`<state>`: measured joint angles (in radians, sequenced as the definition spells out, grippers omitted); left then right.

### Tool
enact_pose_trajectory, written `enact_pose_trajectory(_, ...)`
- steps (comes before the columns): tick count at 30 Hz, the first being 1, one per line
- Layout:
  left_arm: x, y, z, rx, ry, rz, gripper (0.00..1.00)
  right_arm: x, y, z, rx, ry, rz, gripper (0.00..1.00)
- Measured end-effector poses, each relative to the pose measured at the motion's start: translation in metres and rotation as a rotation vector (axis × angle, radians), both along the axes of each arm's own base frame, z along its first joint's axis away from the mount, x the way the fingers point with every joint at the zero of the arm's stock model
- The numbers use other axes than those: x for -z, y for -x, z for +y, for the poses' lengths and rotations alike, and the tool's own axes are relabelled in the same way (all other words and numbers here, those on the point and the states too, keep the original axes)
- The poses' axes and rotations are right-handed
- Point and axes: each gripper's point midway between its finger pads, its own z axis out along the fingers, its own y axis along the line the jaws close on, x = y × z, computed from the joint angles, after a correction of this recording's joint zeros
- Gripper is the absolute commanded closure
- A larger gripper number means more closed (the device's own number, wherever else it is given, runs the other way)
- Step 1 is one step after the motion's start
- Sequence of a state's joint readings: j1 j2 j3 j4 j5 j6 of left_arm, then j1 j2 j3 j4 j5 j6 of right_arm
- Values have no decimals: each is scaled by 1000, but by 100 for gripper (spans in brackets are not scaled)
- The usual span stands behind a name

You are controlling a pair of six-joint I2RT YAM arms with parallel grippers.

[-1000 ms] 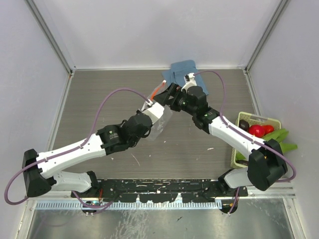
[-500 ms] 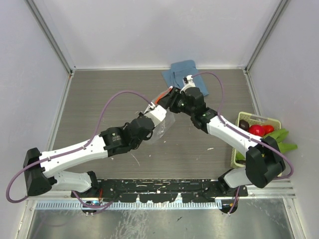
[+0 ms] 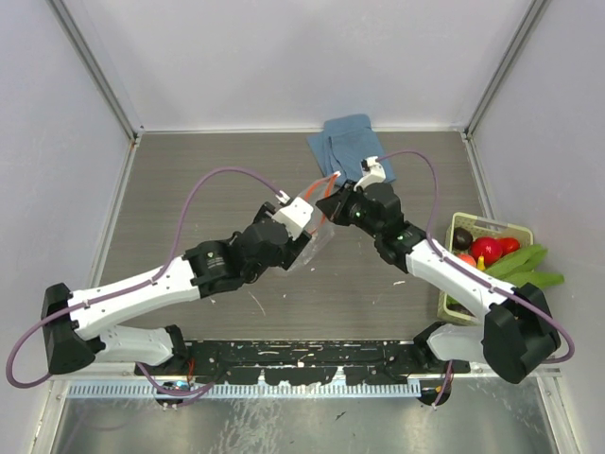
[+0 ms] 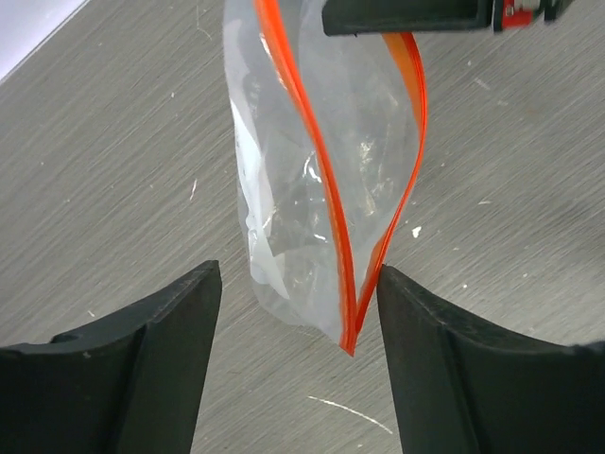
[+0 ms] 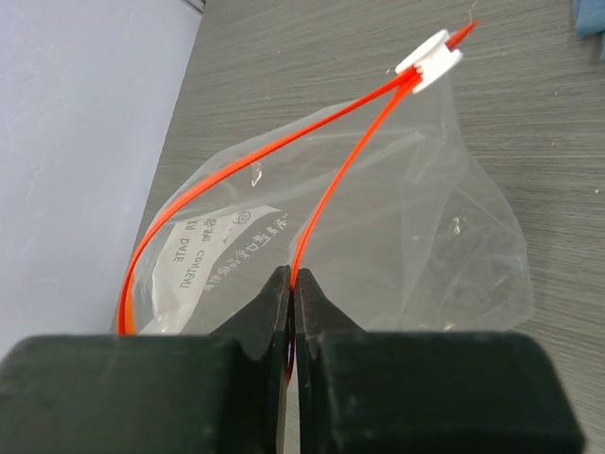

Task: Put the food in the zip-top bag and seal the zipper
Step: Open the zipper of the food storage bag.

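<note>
The clear zip-top bag (image 3: 318,242) hangs above the table's middle with its mouth partly spread. My right gripper (image 5: 293,280) is shut on one side of the orange-red zipper (image 5: 336,184); the white slider tab (image 5: 430,61) sits at the strip's far end. In the left wrist view the bag (image 4: 302,189) hangs between the fingers of my left gripper (image 4: 298,284), which is open; the strip's lower end lies close to its right finger (image 4: 444,369). The food lies in the basket at the right: a red fruit (image 3: 487,248), a green leafy vegetable (image 3: 531,261) and a dark eggplant (image 3: 462,236).
The pale slatted basket (image 3: 494,221) stands at the table's right edge by the right arm. A folded blue cloth (image 3: 350,142) lies at the back, just behind the two grippers. Grey walls close the table on three sides.
My left gripper has opened and let go of the bag. My right gripper has shut on the zipper strip and now holds the bag, a little further right.
</note>
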<state>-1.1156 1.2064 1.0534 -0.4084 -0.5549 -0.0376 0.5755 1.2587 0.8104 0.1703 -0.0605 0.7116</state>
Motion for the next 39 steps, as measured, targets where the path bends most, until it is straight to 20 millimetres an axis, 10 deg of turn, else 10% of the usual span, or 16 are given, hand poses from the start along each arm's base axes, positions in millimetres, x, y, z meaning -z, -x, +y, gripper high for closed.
enact_pose_trajectory(12, -62, -4, -24, -44, 195, 30, 19, -5, 7, -9, 39, 17, -69, 92)
enact_pose_trajectory(20, -23, -28, -45, -127, 68, 51, 19, -6, 10, -5, 36, 20, -77, 91)
enact_pose_trajectory(36, -14, -65, 0, -332, -97, -23, 98, 7, 11, -10, 53, 55, -69, 90)
enact_pose_trajectory(39, -19, -69, 10, -352, -101, -33, 100, 10, 10, -10, 52, 61, -64, 91)
